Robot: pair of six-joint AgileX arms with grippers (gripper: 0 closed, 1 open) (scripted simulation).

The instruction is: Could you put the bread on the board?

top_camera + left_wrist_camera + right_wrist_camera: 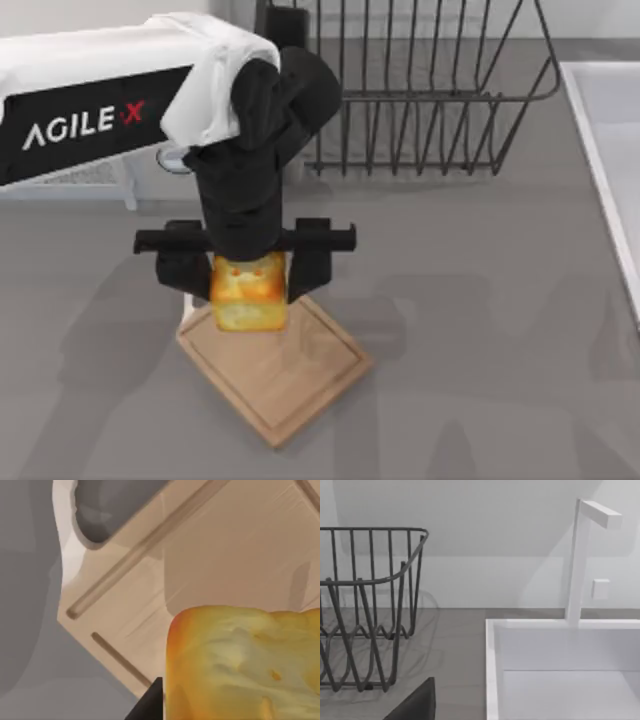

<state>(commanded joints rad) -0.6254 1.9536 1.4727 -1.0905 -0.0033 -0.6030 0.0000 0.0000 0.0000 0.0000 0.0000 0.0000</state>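
Top view: left of centre in the frame, the left gripper [247, 268] has its jaws closed on the bread [248, 291], which sits over the far end of the board [285, 375].

A flat grey table [480, 300] spreads under soft, even light that leaves faint shadows on it. At its far edge stands a dark wire dish rack [430, 90], and a white sink [560, 680] with a squared white faucet [580, 555] sits on the right. Behind them rises a plain pale wall [495, 540].
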